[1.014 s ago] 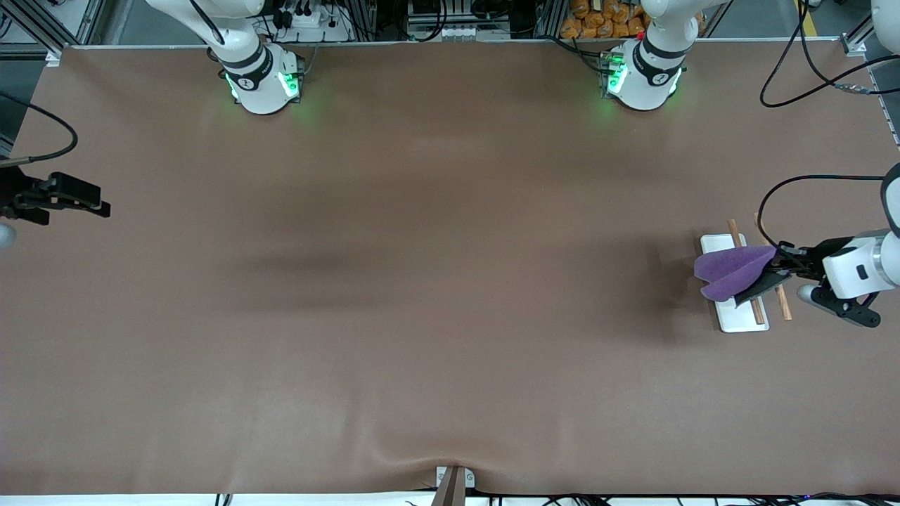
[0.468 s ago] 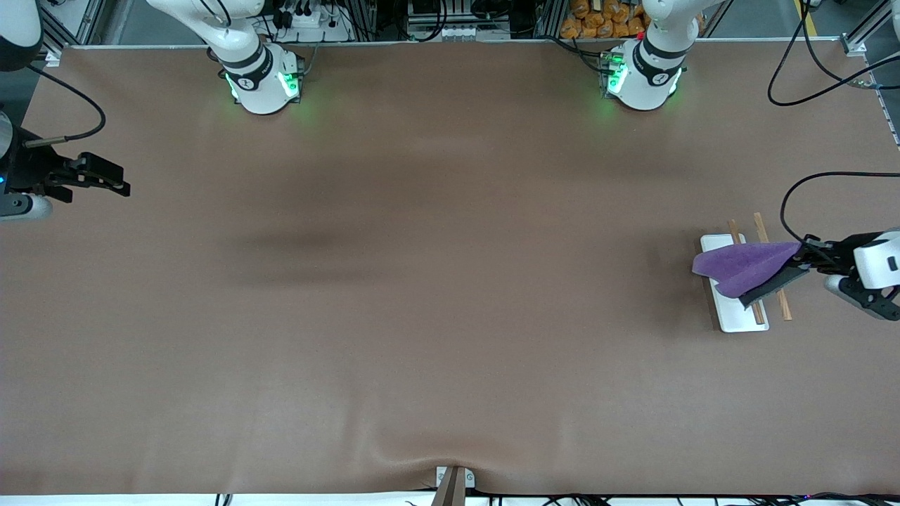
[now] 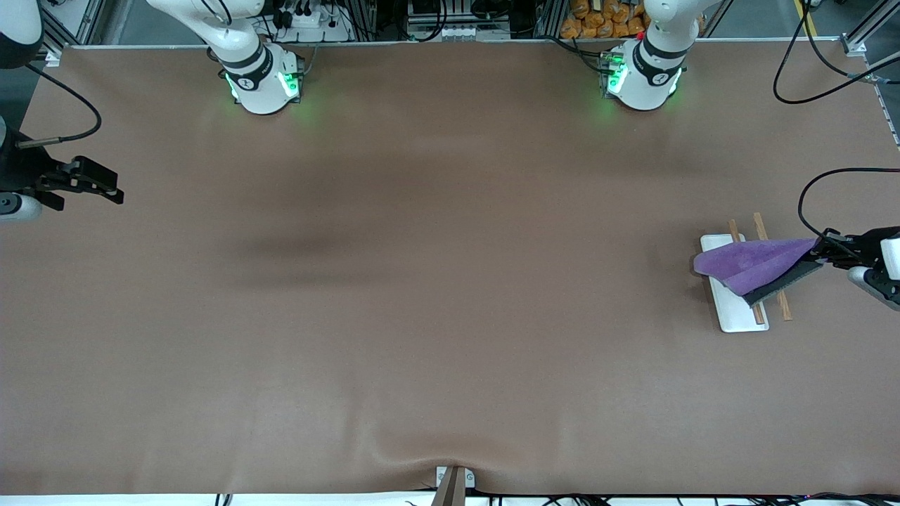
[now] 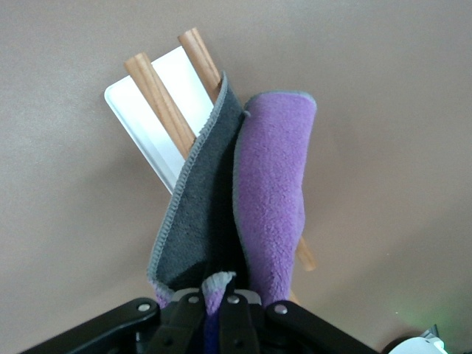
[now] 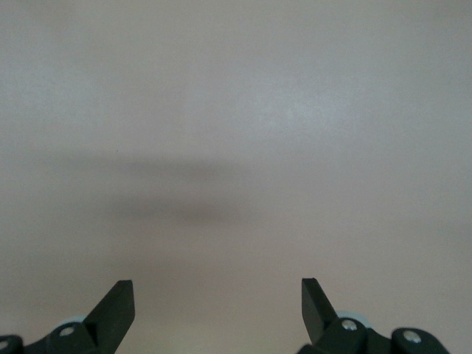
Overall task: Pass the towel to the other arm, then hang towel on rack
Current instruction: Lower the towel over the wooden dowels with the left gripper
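Now, brown table bare around rack; towel between left gripper and rods. Left gripper, over table just beside rack, clamped on towel corner. Towel stretched from fingers across both rods, lilac face up, dark grey edge showing. Left wrist view shows grey underside folded open. Right gripper waits over right arm's end, jaws wide, holding nothing.
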You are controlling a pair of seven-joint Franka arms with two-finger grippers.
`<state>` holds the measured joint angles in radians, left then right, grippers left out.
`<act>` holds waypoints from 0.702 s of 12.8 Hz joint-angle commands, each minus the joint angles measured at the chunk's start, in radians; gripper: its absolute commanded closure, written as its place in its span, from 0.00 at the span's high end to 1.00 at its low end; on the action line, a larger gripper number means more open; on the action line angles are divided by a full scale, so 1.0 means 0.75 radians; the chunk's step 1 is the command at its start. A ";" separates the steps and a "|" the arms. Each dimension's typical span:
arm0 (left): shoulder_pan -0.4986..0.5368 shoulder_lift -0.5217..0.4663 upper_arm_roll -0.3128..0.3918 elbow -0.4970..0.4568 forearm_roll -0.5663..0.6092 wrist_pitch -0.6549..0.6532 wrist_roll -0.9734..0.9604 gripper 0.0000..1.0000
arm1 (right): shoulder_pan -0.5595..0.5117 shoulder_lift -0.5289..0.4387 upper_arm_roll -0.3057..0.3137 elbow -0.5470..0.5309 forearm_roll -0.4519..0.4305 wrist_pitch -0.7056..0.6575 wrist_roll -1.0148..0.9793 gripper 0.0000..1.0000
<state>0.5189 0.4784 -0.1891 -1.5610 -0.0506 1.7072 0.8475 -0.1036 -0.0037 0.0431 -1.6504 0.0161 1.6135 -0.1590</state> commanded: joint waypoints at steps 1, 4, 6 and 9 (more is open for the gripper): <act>0.032 0.010 -0.012 0.007 -0.020 0.016 0.060 0.00 | -0.032 0.025 0.024 0.088 -0.022 -0.036 -0.015 1.00; 0.059 0.017 -0.012 0.007 -0.018 0.017 0.095 0.00 | -0.015 0.011 0.032 0.098 -0.020 -0.053 -0.009 1.00; 0.073 0.029 -0.012 0.007 -0.022 0.017 0.107 0.00 | -0.009 0.011 0.039 0.153 -0.013 -0.169 -0.001 1.00; 0.079 0.066 -0.012 0.007 -0.025 0.037 0.109 0.00 | 0.015 0.009 0.037 0.182 0.001 -0.202 0.003 1.00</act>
<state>0.5653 0.5077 -0.1896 -1.5609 -0.0508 1.7181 0.9076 -0.0992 -0.0013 0.0685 -1.5428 0.0171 1.4802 -0.1606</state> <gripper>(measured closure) 0.982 0.000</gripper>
